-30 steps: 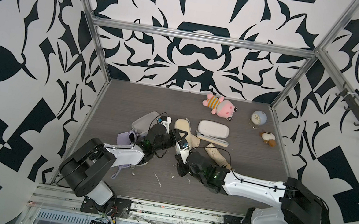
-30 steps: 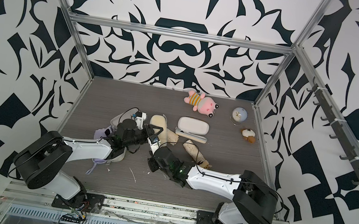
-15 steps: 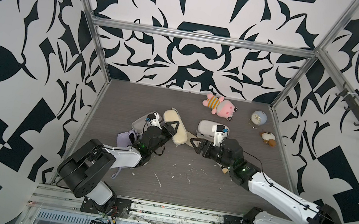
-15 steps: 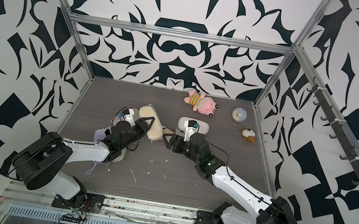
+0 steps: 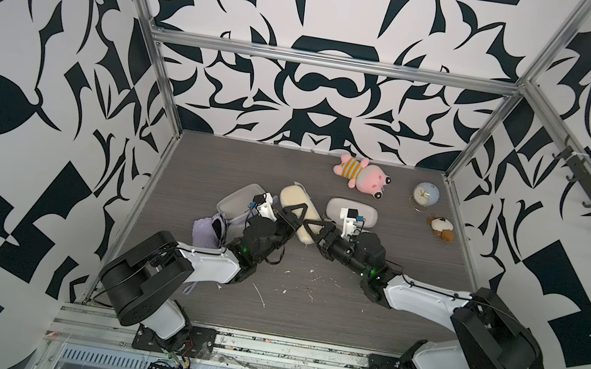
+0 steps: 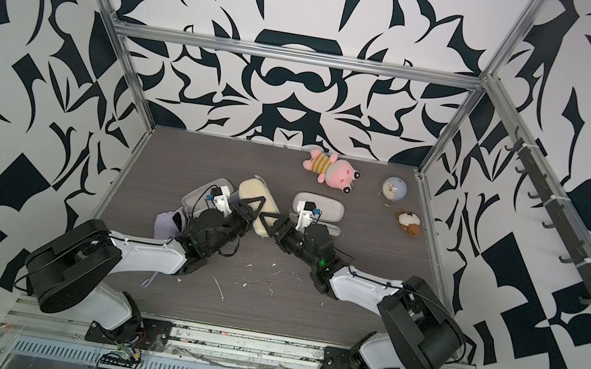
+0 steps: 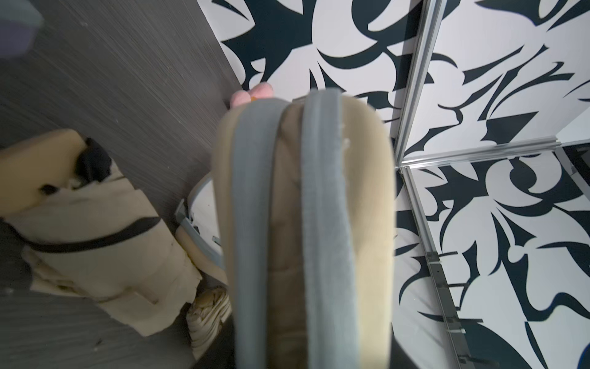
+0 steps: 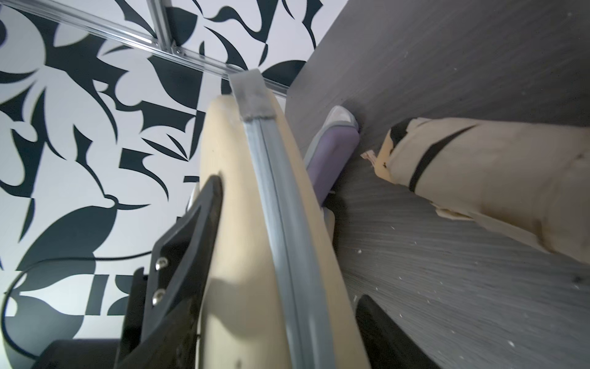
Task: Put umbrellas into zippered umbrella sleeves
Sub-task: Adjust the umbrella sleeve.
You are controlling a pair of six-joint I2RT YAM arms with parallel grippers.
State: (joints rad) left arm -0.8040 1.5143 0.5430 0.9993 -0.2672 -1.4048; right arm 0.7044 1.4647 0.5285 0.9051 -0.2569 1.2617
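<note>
My left gripper (image 5: 296, 216) is shut on a beige zippered sleeve (image 5: 295, 201) and holds it tilted above the table. In the left wrist view the sleeve (image 7: 367, 223) gapes along its grey zip, with beige umbrella fabric (image 7: 287, 239) inside. My right gripper (image 5: 312, 233) is open, its jaws on either side of the sleeve's (image 8: 242, 255) near end, where the zip is closed; one finger (image 8: 383, 335) shows beside it. A loose beige umbrella (image 8: 479, 175) lies on the table. A lavender umbrella (image 5: 211, 230) lies by the left arm, next to an open lavender sleeve (image 5: 240, 200).
An open sleeve with pale lining (image 5: 366, 213) lies behind the right wrist. A pink plush toy (image 5: 363, 172), a small round clock (image 5: 426, 195) and a small brown plush (image 5: 441, 228) sit at the back right. Metal frame posts and patterned walls enclose the table (image 5: 304, 317).
The right gripper opened, swung back and came to the sleeve's near end. The left gripper lifted the beige sleeve off the table.
</note>
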